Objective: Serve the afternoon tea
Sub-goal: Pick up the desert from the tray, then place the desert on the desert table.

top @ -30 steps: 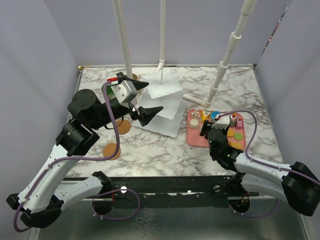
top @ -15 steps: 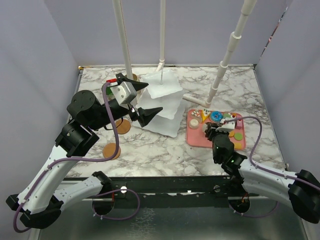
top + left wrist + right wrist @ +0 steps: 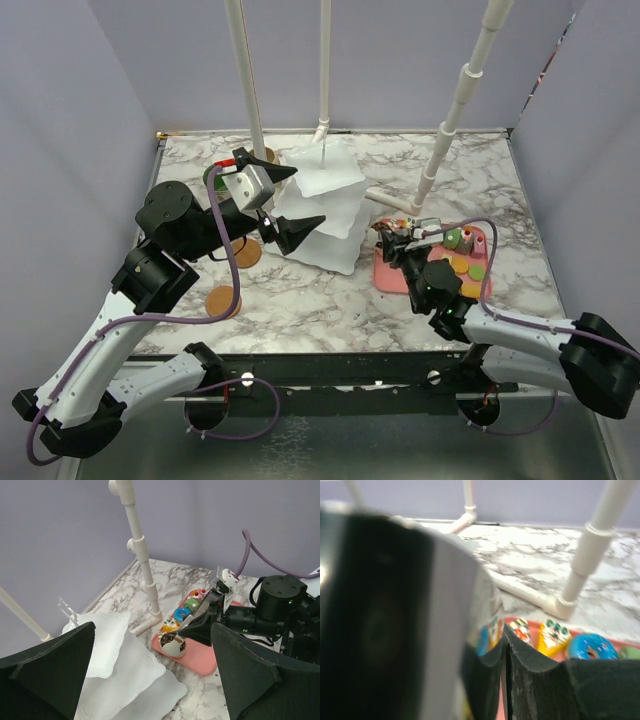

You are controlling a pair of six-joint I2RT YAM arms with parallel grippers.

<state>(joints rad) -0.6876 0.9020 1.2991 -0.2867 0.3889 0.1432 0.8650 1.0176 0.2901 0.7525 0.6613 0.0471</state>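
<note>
The white tiered stand (image 3: 330,215) of wavy plates stands mid-table and shows bare in the left wrist view (image 3: 112,655). My left gripper (image 3: 290,202) is open and empty, its jaws held wide at the stand's left side (image 3: 152,645). Toy pastries lie on the pink tray (image 3: 400,277), among them a blue donut (image 3: 181,613). My right gripper (image 3: 384,243) hangs over the tray's left end, holding up a chocolate-and-white cake (image 3: 184,629). Its jaws are partly closed, with the cake between them. Two round brown coasters (image 3: 247,252) (image 3: 222,299) lie left of the stand. The mugs are mostly hidden behind my left wrist.
White pipe posts rise at the back (image 3: 248,80) (image 3: 325,70). A slanted one (image 3: 445,130) has its foot just behind the tray (image 3: 145,575). Lilac walls close in the marble table (image 3: 330,300) on three sides.
My right gripper has moved left along the pink tray, from its middle to its left end near the stand. My left arm has not moved.
</note>
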